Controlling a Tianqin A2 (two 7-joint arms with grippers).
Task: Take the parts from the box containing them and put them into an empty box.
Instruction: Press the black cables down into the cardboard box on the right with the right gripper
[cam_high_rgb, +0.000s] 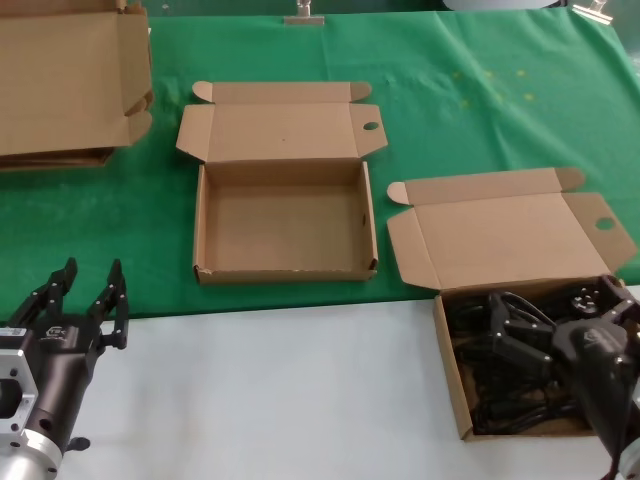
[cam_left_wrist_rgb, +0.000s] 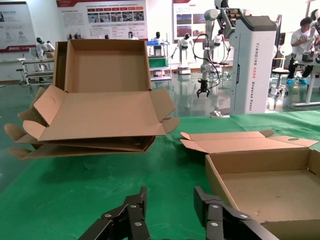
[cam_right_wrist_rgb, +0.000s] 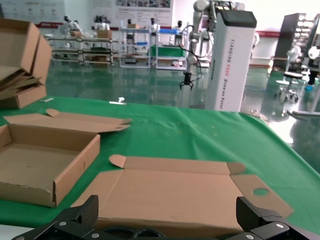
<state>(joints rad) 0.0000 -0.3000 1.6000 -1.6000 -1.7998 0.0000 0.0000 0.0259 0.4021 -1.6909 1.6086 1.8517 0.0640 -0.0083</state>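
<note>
The box containing the parts (cam_high_rgb: 449, 365) sits at the right front with its lid (cam_high_rgb: 500, 240) laid back. Black coiled cables (cam_high_rgb: 500, 405) fill it. My right gripper (cam_high_rgb: 497, 330) is held above this box over the cables, its fingers spread wide and holding nothing. The right wrist view shows the open right gripper (cam_right_wrist_rgb: 167, 205) in front of the lid, with cable loops (cam_right_wrist_rgb: 132, 233) just below. The empty box (cam_high_rgb: 205, 225) lies in the middle on the green cloth, lid open. Low at the front left, my left gripper (cam_high_rgb: 90, 290) is partly open and closing, near the empty box (cam_left_wrist_rgb: 260, 175).
Larger folded cartons (cam_high_rgb: 70, 80) are stacked at the back left, also seen in the left wrist view as a stack of cartons (cam_left_wrist_rgb: 100, 115). Green cloth (cam_high_rgb: 480, 100) covers the far half of the table. White tabletop (cam_high_rgb: 300, 390) lies in front.
</note>
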